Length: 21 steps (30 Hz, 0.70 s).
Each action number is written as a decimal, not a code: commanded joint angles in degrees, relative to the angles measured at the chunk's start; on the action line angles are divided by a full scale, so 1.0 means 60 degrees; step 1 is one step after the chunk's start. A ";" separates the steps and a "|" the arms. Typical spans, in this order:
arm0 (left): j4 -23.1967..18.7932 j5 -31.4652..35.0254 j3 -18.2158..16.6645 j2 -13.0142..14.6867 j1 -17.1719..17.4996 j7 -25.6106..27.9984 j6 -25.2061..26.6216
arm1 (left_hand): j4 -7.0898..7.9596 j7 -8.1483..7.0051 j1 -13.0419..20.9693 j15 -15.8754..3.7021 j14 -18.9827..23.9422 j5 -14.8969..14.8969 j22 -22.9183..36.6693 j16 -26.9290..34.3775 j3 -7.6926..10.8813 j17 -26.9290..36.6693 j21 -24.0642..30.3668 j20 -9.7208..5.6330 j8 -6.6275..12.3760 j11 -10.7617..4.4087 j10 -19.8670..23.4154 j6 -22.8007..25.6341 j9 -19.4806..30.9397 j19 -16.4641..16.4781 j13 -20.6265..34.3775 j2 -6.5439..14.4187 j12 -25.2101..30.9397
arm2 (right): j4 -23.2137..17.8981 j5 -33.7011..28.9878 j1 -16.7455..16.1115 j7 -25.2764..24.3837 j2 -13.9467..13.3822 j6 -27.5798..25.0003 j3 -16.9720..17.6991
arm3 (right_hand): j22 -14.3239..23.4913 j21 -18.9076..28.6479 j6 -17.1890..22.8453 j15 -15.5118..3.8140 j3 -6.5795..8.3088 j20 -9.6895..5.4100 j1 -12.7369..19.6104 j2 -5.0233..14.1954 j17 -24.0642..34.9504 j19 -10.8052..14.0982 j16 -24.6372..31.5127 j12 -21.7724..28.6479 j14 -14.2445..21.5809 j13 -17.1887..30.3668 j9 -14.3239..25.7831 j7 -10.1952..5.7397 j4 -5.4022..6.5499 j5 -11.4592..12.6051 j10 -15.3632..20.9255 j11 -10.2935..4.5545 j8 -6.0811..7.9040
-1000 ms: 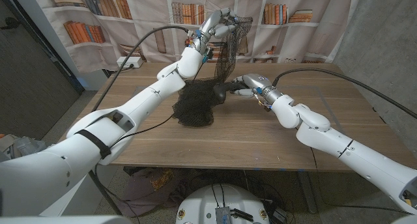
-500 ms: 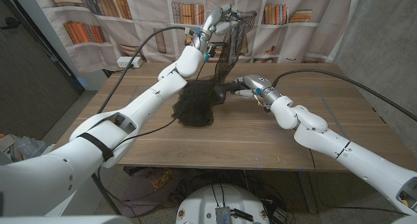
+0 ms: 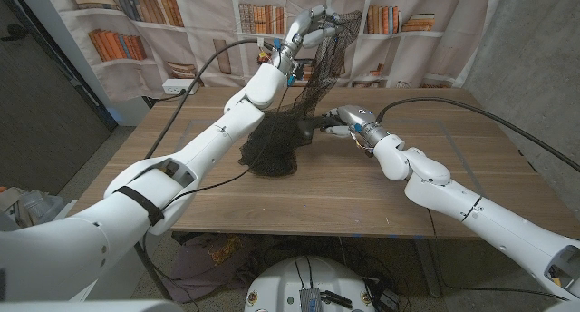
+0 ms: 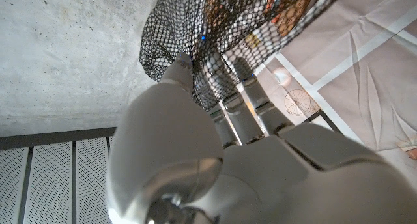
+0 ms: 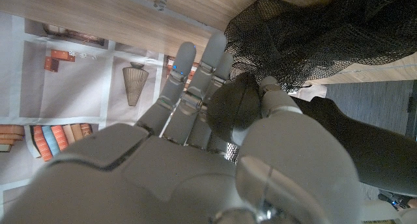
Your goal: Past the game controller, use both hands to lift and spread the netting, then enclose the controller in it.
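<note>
- The right robot hand (image 3: 343, 118) sits low over the middle of the surface (image 3: 471, 158), grasping a dark rounded grip of the game controller (image 5: 229, 110); the right wrist view shows the fingers (image 5: 195, 74) and thumb closed around it.
- The controller's body is black, smooth and matte. In the head view it lies at the right flank of the net heap, partly masked by mesh, so how far it sits inside the netting cannot be told.
- The netting (image 3: 272, 147) is a black, fine, open mesh. Its bulk lies crumpled in a dark heap on the middle of the surface, and a thinner band rises from that heap toward the far edge.
- The left robot hand (image 3: 304, 29) is raised high beyond the far edge, grasping the top of that band; the left wrist view shows the fingers (image 4: 238, 87) threaded into bunched mesh.
- Judged from this, the step in hand is opening a mouth in the net. Doing it well likely calls for keeping the raised edge taut while the right robot hand steadies the controller, so the mesh drapes over rather than snags.
- Mesh catching on fingers or the controller's grips looks like the main risk.
</note>
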 commanded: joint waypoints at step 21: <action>0.1138 -0.1418 0.0154 -0.1170 -0.0113 -0.1363 -0.0452 | 0.0004 0.0028 -0.0036 -0.0461 0.0203 0.0089 -0.0052 -0.0299 -0.0031 0.0117 0.0172 -0.0020 0.0181 0.0024 -0.0055 -0.0145 -0.0161 -0.0071 -0.0027 0.0014 -0.0034 | 0.1197 -0.0221 0.1066 -0.0010 0.0937 -0.0582 -0.0782 | -0.0141 0.0129 0.0147 -0.0576 0.2206 -0.1554 0.0005 0.0796 0.0007 -0.0032 -0.0028 -0.0052 0.0076 0.0007 0.0022 0.0048 0.2174 0.0064 0.0483 -0.0349 -0.0009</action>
